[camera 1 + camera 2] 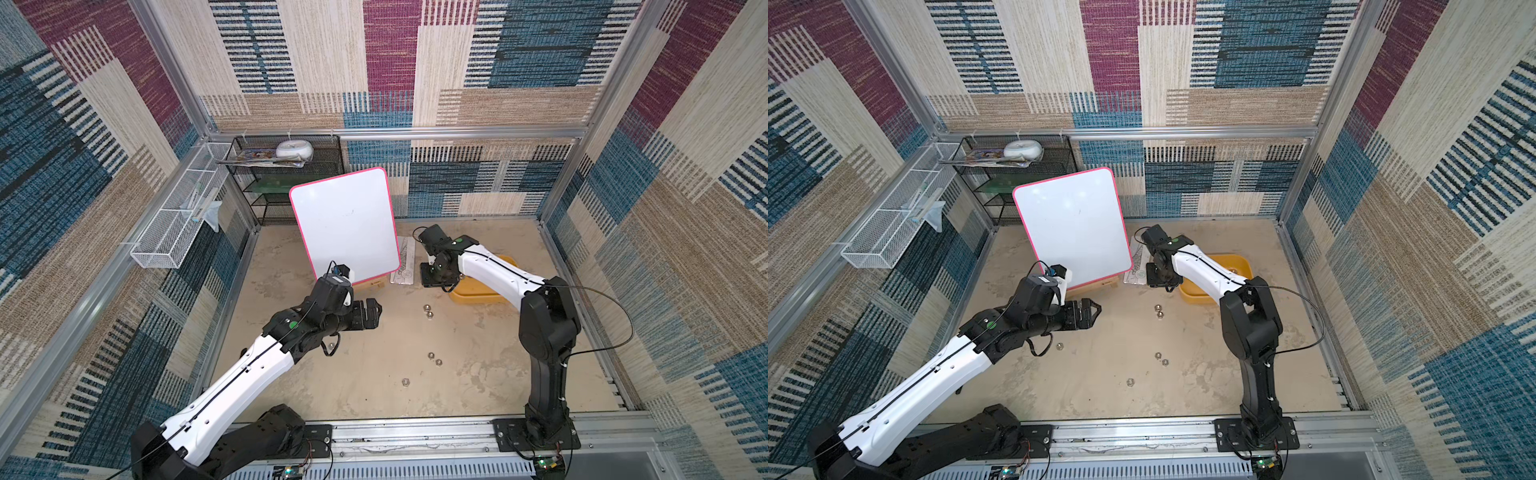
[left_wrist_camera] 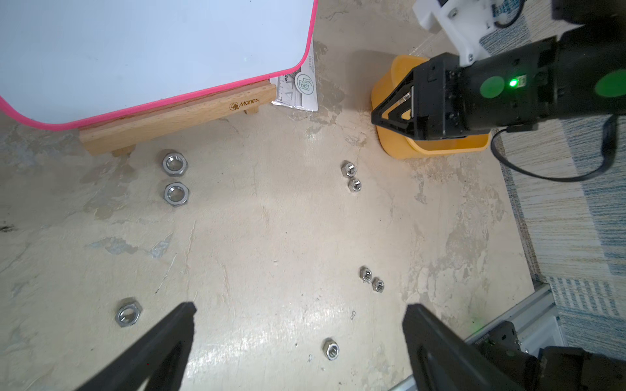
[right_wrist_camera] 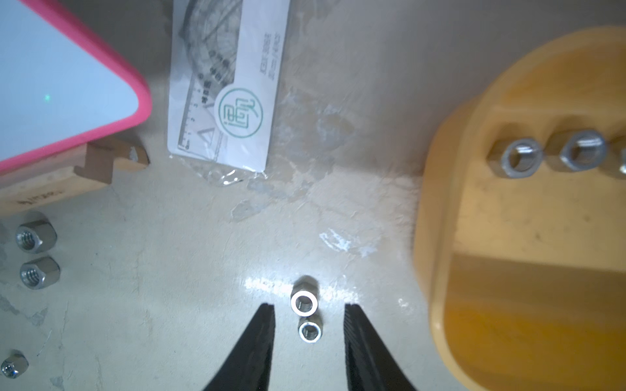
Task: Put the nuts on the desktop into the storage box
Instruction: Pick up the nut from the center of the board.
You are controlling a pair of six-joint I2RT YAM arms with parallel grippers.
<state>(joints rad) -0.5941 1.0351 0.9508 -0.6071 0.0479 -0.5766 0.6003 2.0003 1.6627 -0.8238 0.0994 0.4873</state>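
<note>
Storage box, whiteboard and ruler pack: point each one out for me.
storage box [image 3: 525,220], right wrist view, bare floor of the box.
whiteboard [image 1: 345,224], in a top view, middle of the white face.
ruler pack [image 3: 240,113], right wrist view, round green logo on its card.

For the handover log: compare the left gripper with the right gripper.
The left gripper has its jaws wide apart; the right gripper shows only a narrow gap. The left gripper hangs above the middle of the desktop; the right gripper is near the storage box. Both are black, open and empty.
</note>
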